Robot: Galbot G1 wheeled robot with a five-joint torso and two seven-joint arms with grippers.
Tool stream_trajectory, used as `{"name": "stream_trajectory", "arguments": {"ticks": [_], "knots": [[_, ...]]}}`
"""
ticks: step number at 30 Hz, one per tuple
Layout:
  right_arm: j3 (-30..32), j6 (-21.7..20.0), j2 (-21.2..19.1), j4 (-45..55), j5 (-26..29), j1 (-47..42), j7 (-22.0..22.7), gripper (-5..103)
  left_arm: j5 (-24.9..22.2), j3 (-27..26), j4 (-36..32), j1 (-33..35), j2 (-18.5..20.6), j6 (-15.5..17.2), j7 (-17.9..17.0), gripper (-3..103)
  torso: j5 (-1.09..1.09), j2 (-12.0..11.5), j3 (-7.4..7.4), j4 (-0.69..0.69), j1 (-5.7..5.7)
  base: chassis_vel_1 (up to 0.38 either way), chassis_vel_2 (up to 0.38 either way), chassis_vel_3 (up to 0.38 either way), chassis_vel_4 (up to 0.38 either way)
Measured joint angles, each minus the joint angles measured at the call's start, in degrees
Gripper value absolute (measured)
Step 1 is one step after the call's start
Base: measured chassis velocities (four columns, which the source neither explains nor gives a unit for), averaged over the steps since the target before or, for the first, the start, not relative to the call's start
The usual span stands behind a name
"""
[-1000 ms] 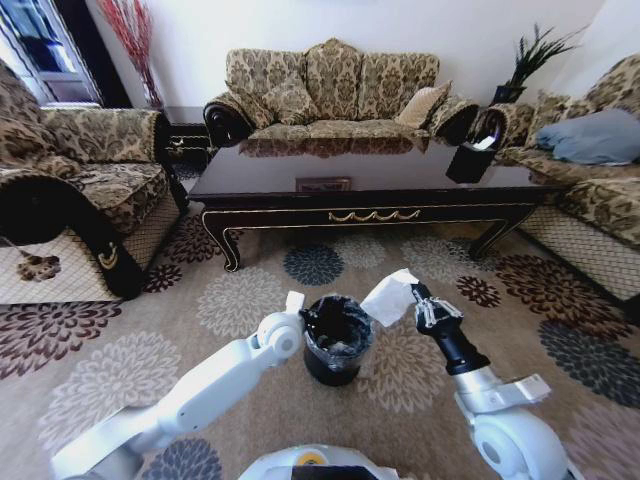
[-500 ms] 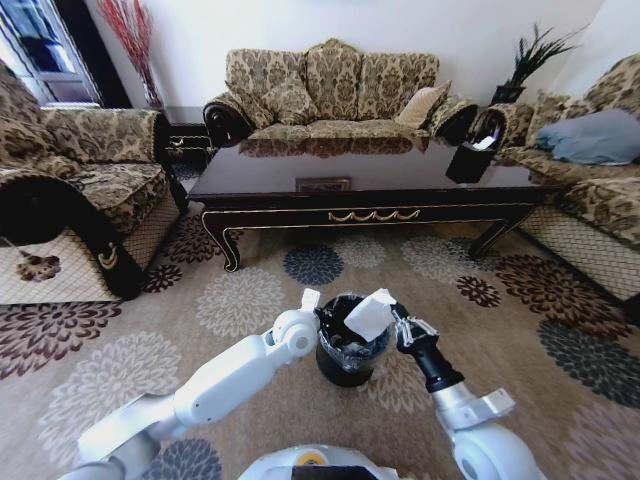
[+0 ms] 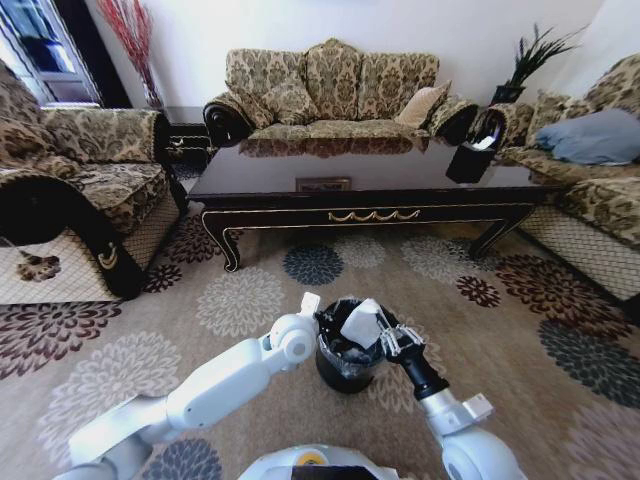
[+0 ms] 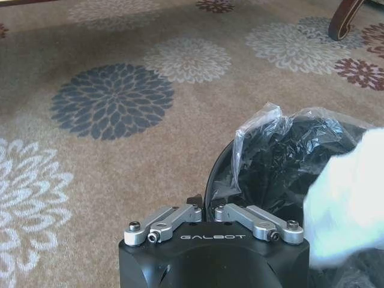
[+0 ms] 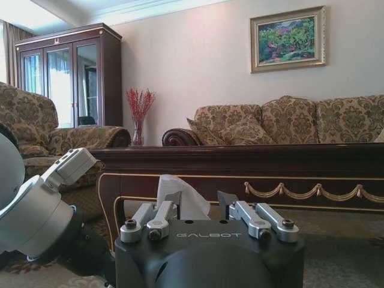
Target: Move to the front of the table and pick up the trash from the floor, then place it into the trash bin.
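You are looking at the bin (image 3: 345, 350) standing on the floor (image 3: 240, 300) in front of the table (image 3: 370, 190), close to the robot's base and between its two arms. Your right gripper (image 3: 385, 340) hangs over the bin's right rim, its jaws opening to release a white sheet (image 3: 358, 322) that sits just above the bin's mouth and partly inside the rim line as the head camera sees it. From the right wrist camera the sheet (image 5: 180, 197) stands up between the right gripper (image 5: 198, 207), resting against the left finger, with the table's gold-trimmed apron (image 5: 288, 174) straight ahead and the left arm's wrist close by. Your left gripper (image 3: 318, 322) is at the bin's left rim; in the left wrist camera the left gripper (image 4: 213, 207) is nearly closed, its jaws drawn close together right at the bin's (image 4: 282, 174) edge, where the plastic liner (image 4: 255, 135) folds up, but you cannot tell whether they actually pinch the rim or liner. In that same view the sheet (image 4: 345, 198) shows as a pale blur over the bin's opening. The carpet around the bin shows its flower medallions, a navy one (image 3: 312, 264) lying between the bin and the table.
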Motion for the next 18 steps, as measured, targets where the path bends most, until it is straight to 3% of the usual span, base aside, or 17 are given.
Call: {"name": "stream_trajectory", "arguments": {"ticks": [3,6,12,15,16,18], "knots": [[0.0,0.0,0.0,0.0,-0.2,-0.2,0.0,41,0.1,-0.4,-0.3,0.3,0.2,0.0,0.0,4,0.0,0.0,0.0,-0.01,0.0,0.0,0.0,0.0,0.0],[0.1,0.0,-0.3,0.1,-0.8,-0.2,0.0,57,0.1,-1.1,-0.4,0.8,0.8,0.0,0.2,4,0.0,0.0,0.0,0.0,0.0,0.0,0.0,0.0,0.0],[0.0,0.1,-0.6,0.0,-3.0,-0.6,-0.7,73,0.2,-1.3,-0.6,1.0,0.8,0.0,0.2,4,0.0,0.0,0.0,0.0,0.0,0.0,0.0,0.0,0.0],[-0.1,-0.2,-0.7,-0.2,-4.7,-1.2,-1.2,89,0.4,-1.3,-0.6,1.1,0.7,0.0,0.2,4,0.0,0.0,0.0,0.0,0.0,0.0,0.0,0.0,0.0],[-0.1,-0.2,-0.7,-0.2,-4.7,-1.2,-1.2,89,0.4,-1.3,-0.6,1.1,0.7,0.0,0.2,4,0.0,0.0,0.0,0.0,0.0,0.0,0.0,0.0,0.0],[1.0,-2.7,-1.4,-1.2,-8.4,-1.9,-1.3,98,0.4,-1.3,-0.8,1.1,0.7,0.0,0.2,4,0.0,0.0,0.0,0.0,0.0,0.0,0.0,0.0,0.0]]}}
